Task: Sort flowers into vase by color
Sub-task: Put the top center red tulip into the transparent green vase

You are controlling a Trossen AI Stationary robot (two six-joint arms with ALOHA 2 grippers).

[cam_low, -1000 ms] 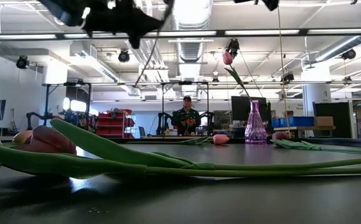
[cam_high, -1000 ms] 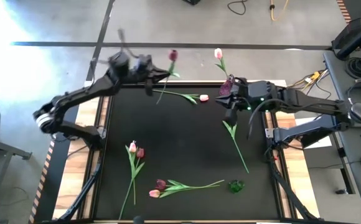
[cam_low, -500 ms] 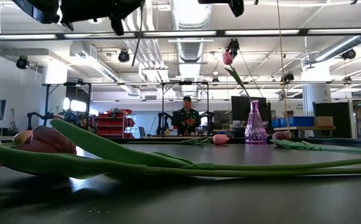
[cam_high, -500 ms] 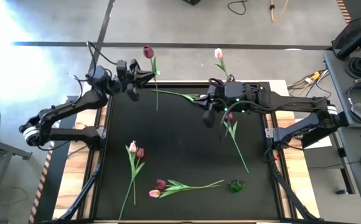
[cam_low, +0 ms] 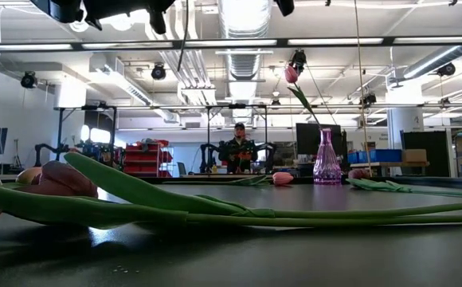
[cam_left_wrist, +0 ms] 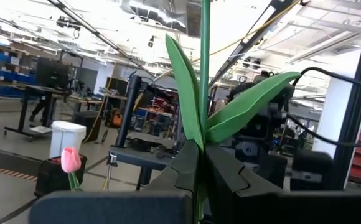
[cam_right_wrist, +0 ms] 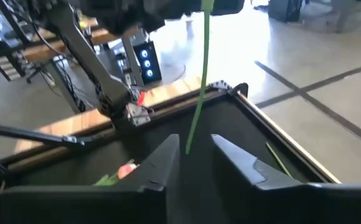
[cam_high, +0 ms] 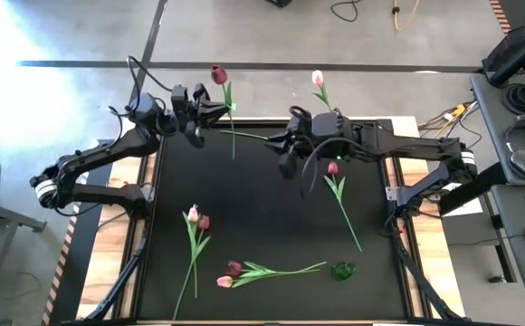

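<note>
Purple vase [cam_low: 325, 158] holding one pink tulip [cam_low: 291, 74], left gripper [cam_high: 217, 109] clamping maroon tulip [cam_high: 218, 74] stem — right gripper [cam_right_wrist: 195, 152] parted, empty

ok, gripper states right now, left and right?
Left gripper: shut on the dark tulip, gripping its stem, lifted above the table's far edge.
Right gripper: open, holding nothing, fingers still short of that hanging stem.

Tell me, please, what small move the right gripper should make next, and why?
Probably ease forward and shut on the green stem. The left gripper holds the dark tulip upright, and its stem hangs just ahead of the right gripper, whose fingers stand apart, not yet around it.
</note>
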